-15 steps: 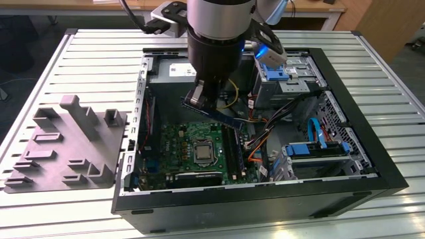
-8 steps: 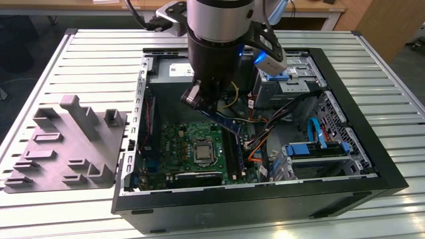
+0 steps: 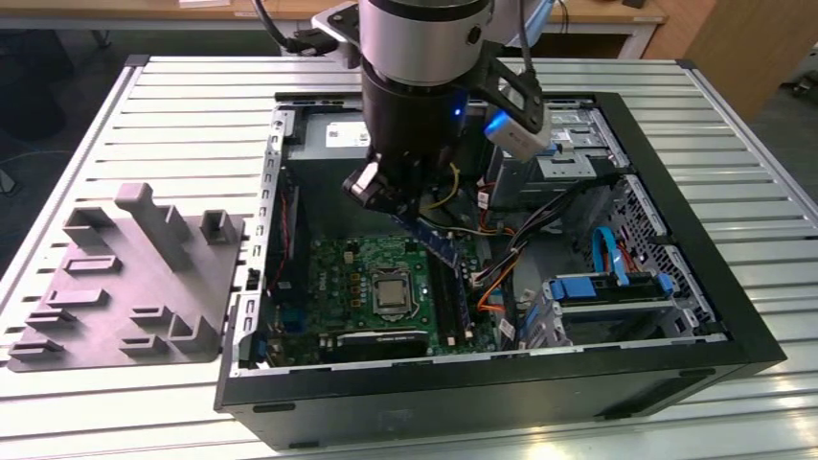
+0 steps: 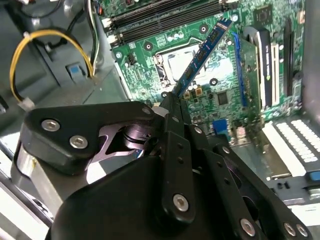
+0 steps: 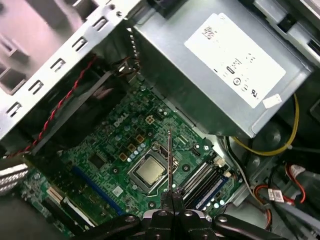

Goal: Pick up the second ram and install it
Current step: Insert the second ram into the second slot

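The robot's black metal hand [image 4: 172, 98] is clamped on one end of the second ram [image 4: 202, 55], a slim, flat, dark-blue circuit-board strip with a row of darker chips. Most of the strip juts out free past the fingertips. It hangs in the air above the green motherboard [image 4: 140, 60] and appears to touch nothing. In the first wrist view the strip shows edge-on as a thin dark line over the square silver processor socket [image 5: 149, 170], with the long black memory slots [image 5: 205, 180] just beside that socket. In the exterior view the strip slopes downward from the hand rather than lying level with the board.

Judging from this, the main risk is the grip itself. Held by one end, the long strip could pivot or slip between the fingers if its free end brushes anything. A tilted strip would probably meet a slot at one corner first, then jam or strain the slot's end clips. A sideways drift could knock the exposed processor socket. The yellow cable loop [image 4: 50, 37] and the bundle of coloured wires [image 3: 505, 240] near the slots could snag the arm.

Beyond the board sits the grey metal power-supply box [image 5: 225, 65]. Farther out, the open black computer case [image 3: 715, 316] lies on its side on a white slatted metal counter [image 3: 179, 115]. A grey moulded plastic holder [image 3: 128, 278] stands beside the case, on the exterior view's left.
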{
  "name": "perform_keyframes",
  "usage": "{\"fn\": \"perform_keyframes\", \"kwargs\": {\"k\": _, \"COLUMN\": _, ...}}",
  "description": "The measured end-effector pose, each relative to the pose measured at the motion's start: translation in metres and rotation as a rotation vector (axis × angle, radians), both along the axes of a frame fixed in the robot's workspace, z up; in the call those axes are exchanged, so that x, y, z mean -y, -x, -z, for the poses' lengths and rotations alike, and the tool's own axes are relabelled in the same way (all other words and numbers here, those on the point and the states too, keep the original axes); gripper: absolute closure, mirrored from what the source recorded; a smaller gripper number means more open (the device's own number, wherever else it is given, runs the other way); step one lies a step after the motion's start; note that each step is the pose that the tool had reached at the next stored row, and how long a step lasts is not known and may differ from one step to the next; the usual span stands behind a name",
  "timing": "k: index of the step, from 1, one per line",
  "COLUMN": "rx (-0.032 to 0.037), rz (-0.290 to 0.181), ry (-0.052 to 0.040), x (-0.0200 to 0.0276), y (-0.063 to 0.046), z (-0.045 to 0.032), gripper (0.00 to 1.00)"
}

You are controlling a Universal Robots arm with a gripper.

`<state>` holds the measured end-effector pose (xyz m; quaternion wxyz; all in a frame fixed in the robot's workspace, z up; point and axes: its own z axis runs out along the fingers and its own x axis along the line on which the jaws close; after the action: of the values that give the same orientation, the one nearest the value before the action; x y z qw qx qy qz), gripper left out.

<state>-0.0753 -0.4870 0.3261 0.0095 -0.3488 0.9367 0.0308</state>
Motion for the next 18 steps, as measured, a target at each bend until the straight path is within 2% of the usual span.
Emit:
{"fn": "perform_keyframes", "kwargs": {"k": 15, "rx": 0.0, "rz": 0.252, "ry": 0.0, "x": 0.0, "y": 0.0, "z": 0.0034, "gripper": 0.89}}
{"fn": "perform_keyframes", "kwargs": {"k": 18, "rx": 0.0, "rz": 0.326, "ry": 0.0, "x": 0.0, "y": 0.0, "z": 0.0041, "gripper": 0.89}}
